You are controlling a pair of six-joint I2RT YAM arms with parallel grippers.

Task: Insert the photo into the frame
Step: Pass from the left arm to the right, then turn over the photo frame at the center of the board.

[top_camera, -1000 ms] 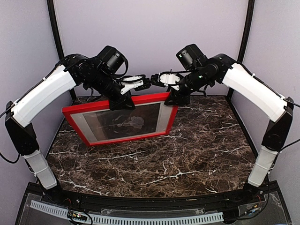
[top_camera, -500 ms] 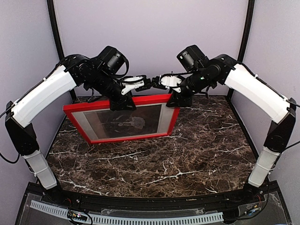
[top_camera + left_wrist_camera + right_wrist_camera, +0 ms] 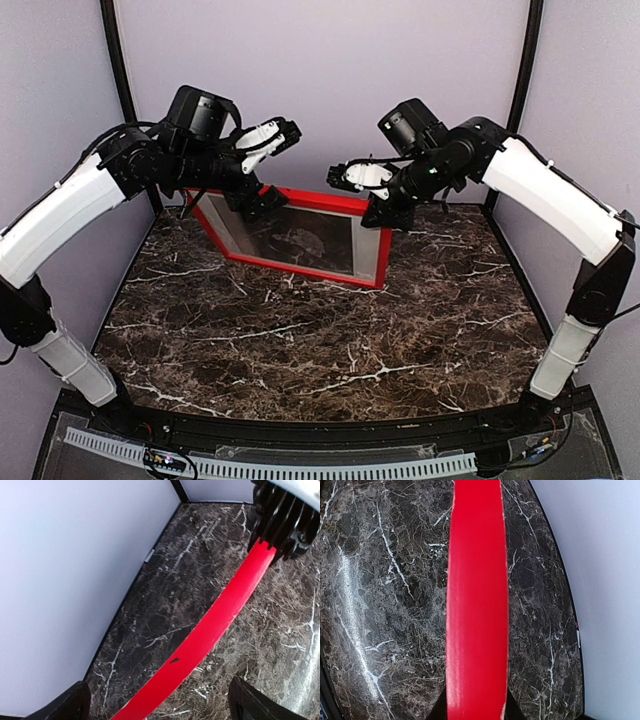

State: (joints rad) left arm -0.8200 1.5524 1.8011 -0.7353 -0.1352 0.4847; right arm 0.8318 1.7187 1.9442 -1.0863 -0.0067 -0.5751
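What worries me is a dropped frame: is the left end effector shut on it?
No: the left end effector's fingers stand wide apart, clear of the frame running between them.

Frame (image 3: 477,605) ends beyond both wrist views' edges

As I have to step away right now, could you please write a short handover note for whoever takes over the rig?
Left gripper: fingers open, either side of the frame's top edge, not touching it.
Right gripper: shut on that top edge.
The frame stands tilted at the back of the table, with the photo showing inside it.
Done: the photo looks seated.
Left: probably lay the frame flat and release.
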